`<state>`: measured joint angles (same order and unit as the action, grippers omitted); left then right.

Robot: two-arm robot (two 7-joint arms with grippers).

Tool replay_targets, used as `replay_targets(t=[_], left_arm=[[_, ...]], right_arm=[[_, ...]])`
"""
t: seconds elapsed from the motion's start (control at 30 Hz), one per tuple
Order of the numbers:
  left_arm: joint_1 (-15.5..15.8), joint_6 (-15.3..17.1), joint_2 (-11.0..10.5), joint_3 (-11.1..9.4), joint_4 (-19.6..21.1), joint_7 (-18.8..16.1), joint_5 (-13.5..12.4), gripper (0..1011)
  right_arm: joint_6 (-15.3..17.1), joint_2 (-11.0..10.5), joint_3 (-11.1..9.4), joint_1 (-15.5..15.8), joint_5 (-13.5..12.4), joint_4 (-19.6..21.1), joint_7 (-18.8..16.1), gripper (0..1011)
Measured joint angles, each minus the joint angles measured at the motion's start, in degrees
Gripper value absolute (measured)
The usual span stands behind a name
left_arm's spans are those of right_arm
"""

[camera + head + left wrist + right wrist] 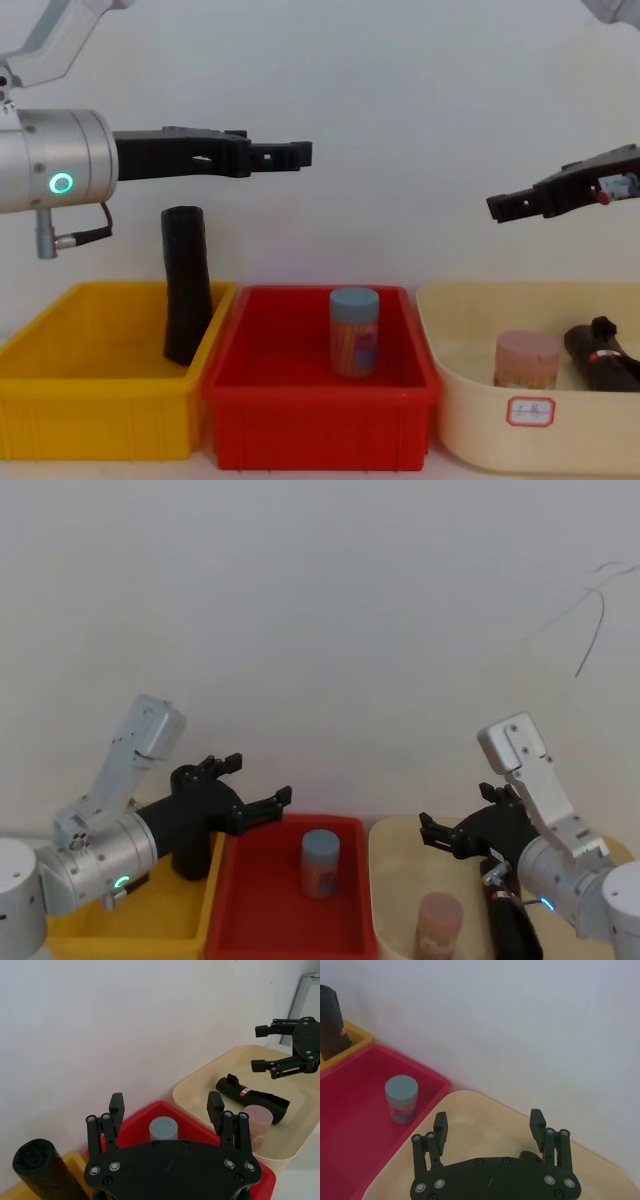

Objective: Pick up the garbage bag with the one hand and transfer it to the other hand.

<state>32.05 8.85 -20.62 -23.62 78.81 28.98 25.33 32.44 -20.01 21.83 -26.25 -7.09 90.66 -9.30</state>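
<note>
Against a blank white wall, the garbage bag (605, 357) lies in the cream tub (470, 420) beneath the wide-open right gripper (447, 838), which should tip down and line up over the roll before closing across its middle.

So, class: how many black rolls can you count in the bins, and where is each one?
2. A tall roll with a small pink-red label stands leaning in the yellow bin; a short labelled roll lies in the beige bin, beside the pink jar. More may be hidden.

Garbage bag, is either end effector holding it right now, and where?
Neither. The garbage bag lies in the beige bin; both end effectors, left and right, are open above.
</note>
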Motion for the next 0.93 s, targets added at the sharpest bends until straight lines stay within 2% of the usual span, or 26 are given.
replay_targets(t=[0.93], left_arm=[[0.7,0.4,0.7,-0.8,-0.8,0.4,0.5,1000]], right_arm=[[-1.2,0.5,0.3,1.2,0.9,1.5,0.9,1001]])
